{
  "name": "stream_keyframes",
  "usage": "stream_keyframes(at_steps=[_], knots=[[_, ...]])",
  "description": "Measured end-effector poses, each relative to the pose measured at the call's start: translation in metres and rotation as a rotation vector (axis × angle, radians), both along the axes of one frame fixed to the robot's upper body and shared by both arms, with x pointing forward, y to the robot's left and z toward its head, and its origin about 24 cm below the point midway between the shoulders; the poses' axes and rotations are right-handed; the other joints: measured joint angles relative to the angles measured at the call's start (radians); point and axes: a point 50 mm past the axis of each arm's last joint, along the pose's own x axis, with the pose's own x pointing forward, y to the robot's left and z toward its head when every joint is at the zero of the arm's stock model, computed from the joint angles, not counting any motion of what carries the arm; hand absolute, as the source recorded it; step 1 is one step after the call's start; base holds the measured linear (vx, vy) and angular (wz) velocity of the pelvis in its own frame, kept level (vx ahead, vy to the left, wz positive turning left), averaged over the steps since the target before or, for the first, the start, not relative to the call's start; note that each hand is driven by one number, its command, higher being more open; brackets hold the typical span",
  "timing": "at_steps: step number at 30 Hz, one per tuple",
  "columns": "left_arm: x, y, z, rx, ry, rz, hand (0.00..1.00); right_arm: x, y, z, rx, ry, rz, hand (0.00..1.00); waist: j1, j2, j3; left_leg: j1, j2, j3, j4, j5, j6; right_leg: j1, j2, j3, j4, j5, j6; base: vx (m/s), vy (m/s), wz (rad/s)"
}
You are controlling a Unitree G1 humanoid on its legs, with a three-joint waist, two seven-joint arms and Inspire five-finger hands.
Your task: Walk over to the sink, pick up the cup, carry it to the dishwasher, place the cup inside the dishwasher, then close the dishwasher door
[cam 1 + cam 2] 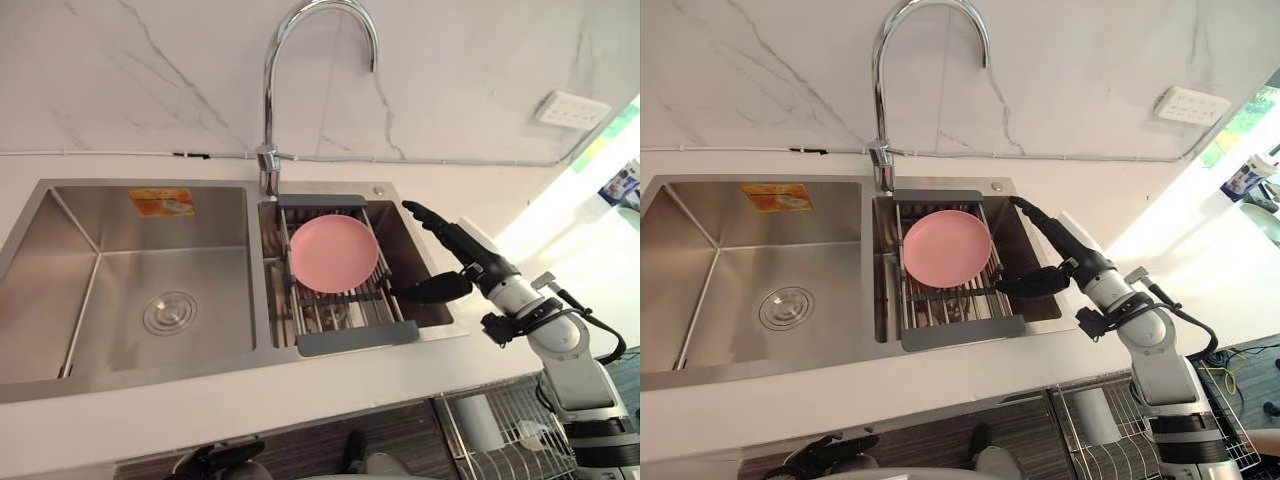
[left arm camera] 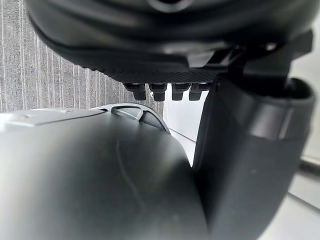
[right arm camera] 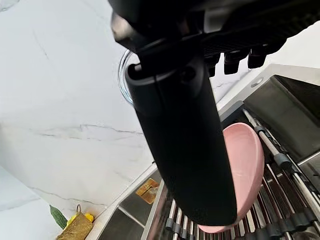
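While a pink plate [image 1: 333,252] lies in the rack [image 1: 357,338] across the sink [image 1: 60,290], right hand [image 1: 475,262] hovers at the right basin's right edge, fingers straight, empty.

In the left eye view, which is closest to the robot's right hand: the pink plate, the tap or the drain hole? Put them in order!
1. pink plate, on the rack beside the right hand.
2. tap, at the back, further left.
3. drain hole, in the left basin, farthest.
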Motion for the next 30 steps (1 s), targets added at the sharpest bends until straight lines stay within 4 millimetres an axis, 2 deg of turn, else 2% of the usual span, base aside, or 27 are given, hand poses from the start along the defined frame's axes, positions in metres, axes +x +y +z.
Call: stream_keyframes(at_steps=[13,21,30], knots=[[0.002,-0.001,0.000,-0.006,0.009,-0.005,1.00,0.005,0.007,-0.011,-0.174,0.018,0.009,1.00,0.011,0.002,-0.001,0.007,-0.016,-0.014,-0.023,0.020,0.000,0.005,-0.013,-0.019,0.012,-0.002,0.003,0.00,0.001,0.03],[0.003,-0.003,0.000,-0.009,0.007,-0.011,1.00,0.007,0.006,-0.012,-0.299,-0.052,-0.027,1.00,0.023,0.006,0.001,0.008,-0.021,-0.021,-0.024,0.023,0.001,0.004,-0.025,-0.025,0.029,-0.011,0.014,0.00,0.003,0.01],[0.007,-0.005,0.001,-0.009,-0.002,-0.030,1.00,0.009,0.023,-0.016,-0.474,-0.134,0.027,1.00,0.028,0.012,0.006,0.001,-0.037,-0.038,-0.033,0.029,0.007,0.004,-0.038,-0.042,0.033,-0.015,0.019,0.01,0.014,0.06]])
